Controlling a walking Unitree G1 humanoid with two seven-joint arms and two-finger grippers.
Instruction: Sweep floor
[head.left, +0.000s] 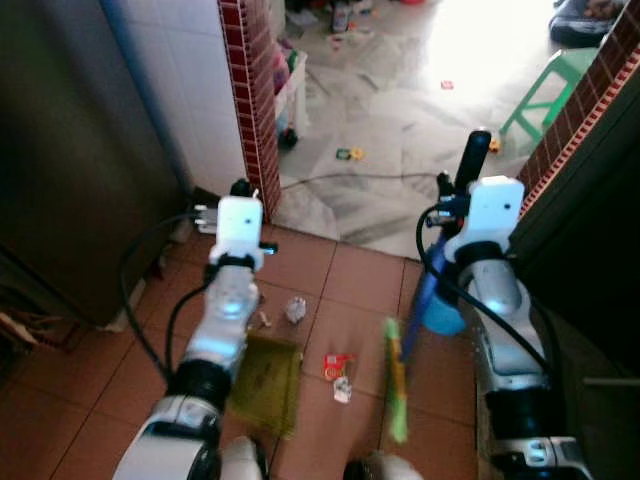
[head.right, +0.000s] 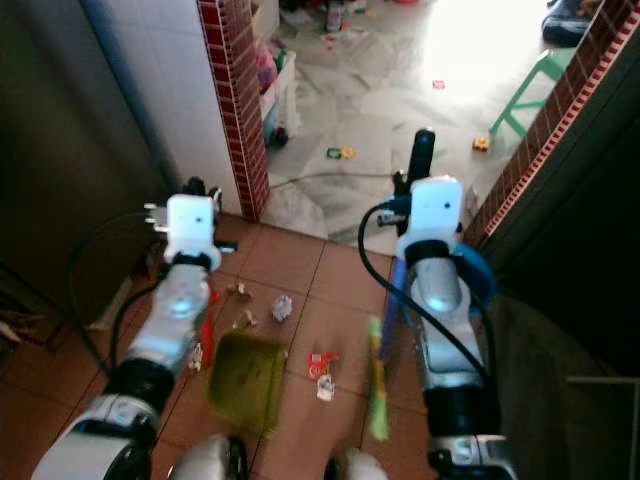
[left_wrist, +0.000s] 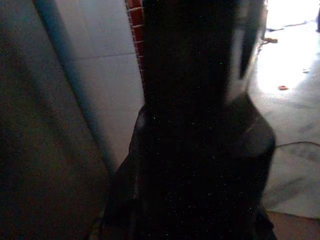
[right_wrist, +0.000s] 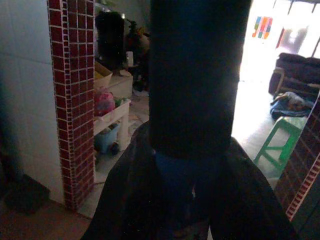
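1. The green dustpan (head.left: 266, 383) is held by the left hand by its long handle, just at the red tiled floor (head.left: 90, 390) under the left arm, evidently to receive the scraps (head.left: 338, 372) just beside it.
2. The broom (head.left: 398, 380) is held by the right hand (head.left: 474, 160) — closed round its blue handle.
3. The left hand (head.left: 240, 189) — closed round the dustpan's handle.

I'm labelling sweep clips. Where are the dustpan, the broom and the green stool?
dustpan (head.right: 246, 381), right eye view, middle of its olive tray.
broom (head.left: 396, 385), left eye view, on its green bristle end.
green stool (head.left: 549, 88), left eye view, on its seat edge.
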